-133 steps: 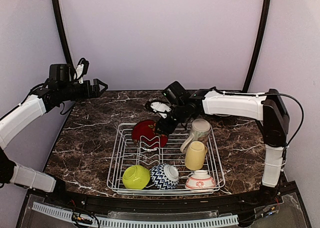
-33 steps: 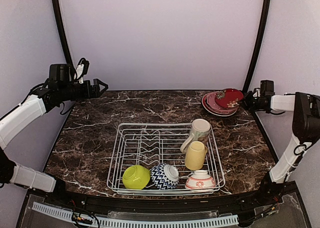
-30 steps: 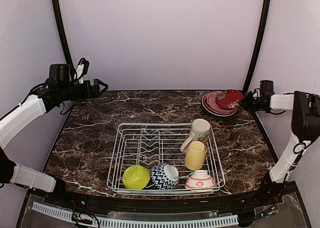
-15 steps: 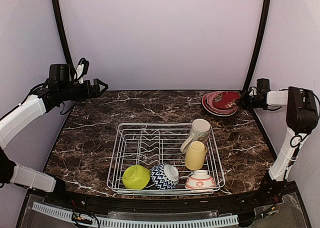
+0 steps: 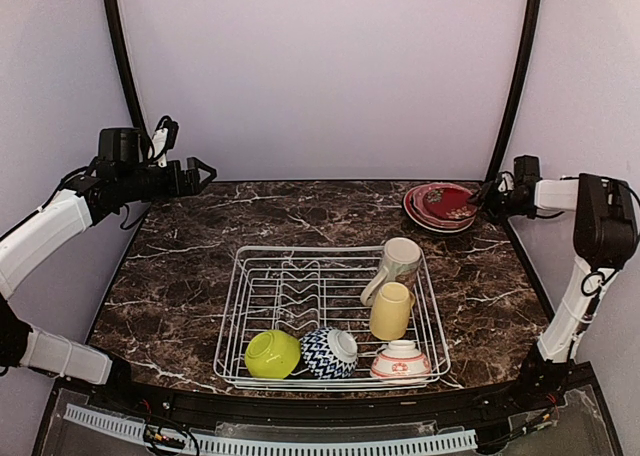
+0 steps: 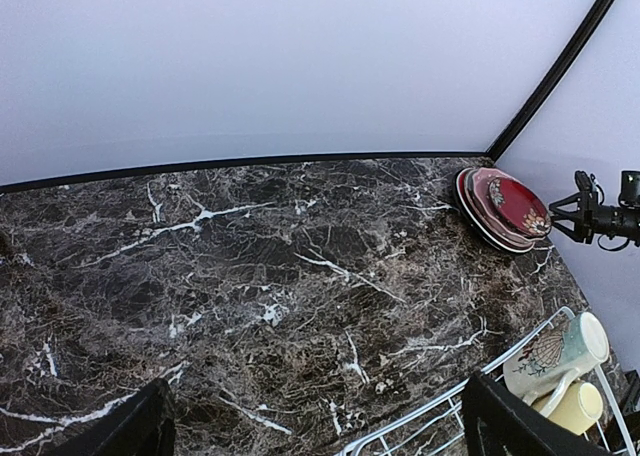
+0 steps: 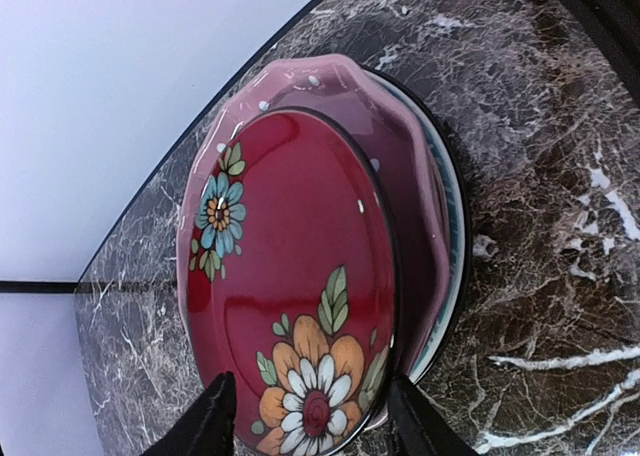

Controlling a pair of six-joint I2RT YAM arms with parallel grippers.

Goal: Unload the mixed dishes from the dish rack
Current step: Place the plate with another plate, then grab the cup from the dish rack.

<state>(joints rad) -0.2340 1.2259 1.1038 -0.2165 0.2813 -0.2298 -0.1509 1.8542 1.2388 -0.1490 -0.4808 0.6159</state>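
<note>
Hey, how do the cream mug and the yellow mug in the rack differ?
The cream mug carries a shell print; the yellow mug is plain. The cream mug's handle shows, the yellow mug's does not. The cream mug lies farther back than the yellow mug. Both rest in the right side of the dish rack.

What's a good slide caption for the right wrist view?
Right hand open at the red floral plate, stacked on the pink scalloped plate.

1. The bench (image 5: pixel 190 266) looks like polished dark marble with white veins.
2. The dish rack (image 5: pixel 260 296) is white coated wire.
3. The red plate (image 7: pixel 300 266) is smooth, glossy glazed ceramic.
</note>
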